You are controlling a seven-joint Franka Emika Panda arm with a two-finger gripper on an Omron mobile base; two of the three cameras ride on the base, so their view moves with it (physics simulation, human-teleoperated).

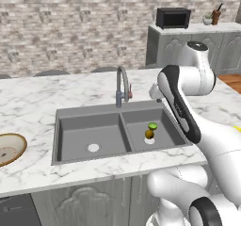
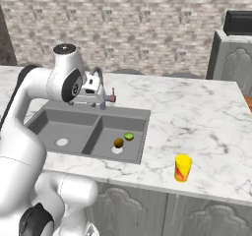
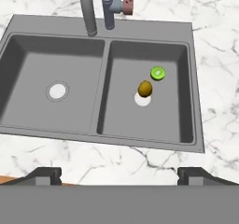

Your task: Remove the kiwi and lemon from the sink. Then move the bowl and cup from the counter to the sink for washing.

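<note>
bowl sitting at the far left of the surface | sink left basin bare; in its right basin we are seeing a brown fruit by the drain, a green fruit just beyond | gripper hovering wide open above the sink's near rim | cup standing right of the sink

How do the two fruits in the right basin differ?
The brown fruit is golden-brown and egg-shaped; the green fruit is bright green, looks flatter and shows a paler centre. The brown fruit lies at the pale drain, partly over it; the green fruit lies clear of it. Both are small and share the sink's right basin.
</note>
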